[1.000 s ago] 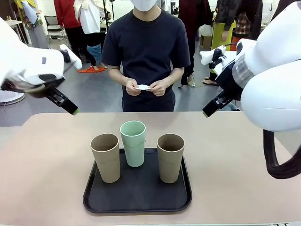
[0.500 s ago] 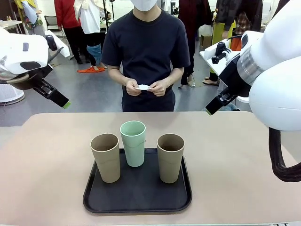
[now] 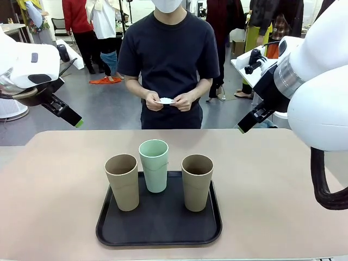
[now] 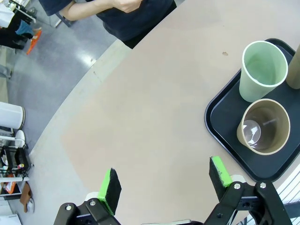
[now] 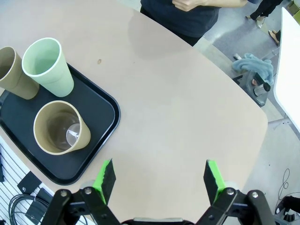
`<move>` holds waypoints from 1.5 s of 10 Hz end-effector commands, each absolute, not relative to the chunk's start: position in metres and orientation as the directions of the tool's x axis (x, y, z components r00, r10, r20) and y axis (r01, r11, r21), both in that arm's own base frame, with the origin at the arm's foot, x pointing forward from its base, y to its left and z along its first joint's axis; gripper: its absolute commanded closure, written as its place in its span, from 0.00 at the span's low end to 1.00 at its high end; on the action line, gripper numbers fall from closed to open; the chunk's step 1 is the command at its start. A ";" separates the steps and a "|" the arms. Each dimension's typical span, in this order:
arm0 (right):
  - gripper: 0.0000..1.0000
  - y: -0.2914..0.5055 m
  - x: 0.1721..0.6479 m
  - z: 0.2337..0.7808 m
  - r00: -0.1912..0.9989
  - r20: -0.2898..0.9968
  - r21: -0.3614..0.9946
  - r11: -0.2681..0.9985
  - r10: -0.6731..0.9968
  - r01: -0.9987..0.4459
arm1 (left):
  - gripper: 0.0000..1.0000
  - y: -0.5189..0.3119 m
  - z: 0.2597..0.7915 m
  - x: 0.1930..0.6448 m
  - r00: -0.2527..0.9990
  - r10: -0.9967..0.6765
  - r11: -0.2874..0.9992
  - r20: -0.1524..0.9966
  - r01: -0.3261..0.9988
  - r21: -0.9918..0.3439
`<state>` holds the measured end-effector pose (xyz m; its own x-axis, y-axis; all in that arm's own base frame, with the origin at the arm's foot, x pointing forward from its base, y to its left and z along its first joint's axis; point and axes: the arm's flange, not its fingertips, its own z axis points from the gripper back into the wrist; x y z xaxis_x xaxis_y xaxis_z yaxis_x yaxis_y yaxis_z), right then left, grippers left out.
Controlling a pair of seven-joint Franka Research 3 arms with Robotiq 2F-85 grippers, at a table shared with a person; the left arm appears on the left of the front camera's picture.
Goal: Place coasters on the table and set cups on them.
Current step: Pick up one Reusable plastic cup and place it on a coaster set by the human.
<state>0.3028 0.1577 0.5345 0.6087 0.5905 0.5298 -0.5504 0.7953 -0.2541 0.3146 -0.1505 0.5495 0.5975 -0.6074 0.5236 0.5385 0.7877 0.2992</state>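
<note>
Three cups stand upright on a black tray (image 3: pixel 157 231): a tan cup (image 3: pixel 122 181) on the left, a mint green cup (image 3: pixel 154 165) behind the middle, and a tan cup (image 3: pixel 197 181) on the right. The person at the far side holds white coasters (image 3: pixel 166 100) in both hands at waist height. My left gripper (image 3: pixel 75 118) hangs open high over the table's far left. My right gripper (image 3: pixel 243 125) hangs open over the far right. From the left wrist, the open gripper (image 4: pixel 165 180) looks down on bare table (image 4: pixel 154 108), with the mint cup (image 4: pixel 262 70) and a tan cup (image 4: pixel 262 129) off to one side. The right gripper (image 5: pixel 158 178) is likewise over bare table, apart from the cups (image 5: pixel 61 129).
The beige table (image 3: pixel 283 185) has wide free room on both sides of the tray and between the tray and the person. A white table (image 5: pixel 290 61) stands beyond the right side. Other people stand far behind.
My left gripper has risen and drawn back toward the left edge. My right arm shifted slightly up and right. The cups, tray and the person's hands have stayed put.
</note>
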 end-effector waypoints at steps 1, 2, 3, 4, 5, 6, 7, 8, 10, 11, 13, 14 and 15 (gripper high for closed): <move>0.00 0.145 0.312 0.534 0.646 0.552 -0.080 0.804 0.528 -0.589 | 0.00 -0.143 0.551 0.323 0.662 -0.528 0.818 0.532 0.566 0.107; 0.00 0.127 0.321 0.533 0.689 0.572 0.115 0.788 0.445 -0.605 | 0.00 -0.131 0.552 0.330 0.719 -0.437 0.816 0.540 0.570 -0.099; 0.00 0.108 0.330 0.534 0.724 0.590 0.288 0.744 0.358 -0.602 | 0.00 -0.118 0.557 0.338 0.761 -0.363 0.760 0.538 0.576 -0.301; 0.00 0.084 0.337 0.534 0.762 0.590 0.477 0.647 0.266 -0.595 | 0.00 -0.101 0.560 0.345 0.811 -0.275 0.690 0.516 0.540 -0.482; 0.00 0.062 0.341 0.532 0.793 0.576 0.593 0.565 0.201 -0.574 | 0.00 -0.084 0.559 0.353 0.854 -0.218 0.627 0.472 0.493 -0.603; 0.00 0.039 0.345 0.527 0.817 0.561 0.667 0.509 0.138 -0.544 | 0.00 -0.068 0.560 0.360 0.881 -0.183 0.579 0.436 0.455 -0.677; 0.00 0.022 0.345 0.521 0.829 0.552 0.709 0.474 0.088 -0.522 | 0.00 -0.046 0.557 0.365 0.900 -0.136 0.524 0.413 0.419 -0.741; 0.00 0.001 0.343 0.513 0.839 0.542 0.744 0.444 0.034 -0.499 | 0.00 -0.024 0.550 0.365 0.915 -0.083 0.470 0.396 0.386 -0.794; 0.00 -0.037 0.334 0.499 0.856 0.517 0.788 0.403 -0.024 -0.464 | 0.00 0.028 0.536 0.369 0.938 -0.007 0.408 0.346 0.319 -0.856; 0.00 -0.050 0.327 0.493 0.868 0.497 0.797 0.402 -0.010 -0.451 | 0.00 0.054 0.530 0.365 0.944 0.013 0.386 0.331 0.300 -0.872; 0.00 -0.082 0.315 0.489 0.876 0.481 0.816 0.388 -0.044 -0.429 | 0.00 0.105 0.525 0.351 0.941 0.049 0.318 0.334 0.302 -0.899; 0.00 -0.101 0.306 0.488 0.875 0.479 0.823 0.382 -0.069 -0.420 | 0.00 0.132 0.525 0.338 0.933 0.079 0.288 0.352 0.317 -0.904; 0.00 -0.116 0.298 0.488 0.875 0.475 0.829 0.381 -0.094 -0.410 | 0.00 0.149 0.525 0.327 0.927 0.091 0.290 0.365 0.326 -0.900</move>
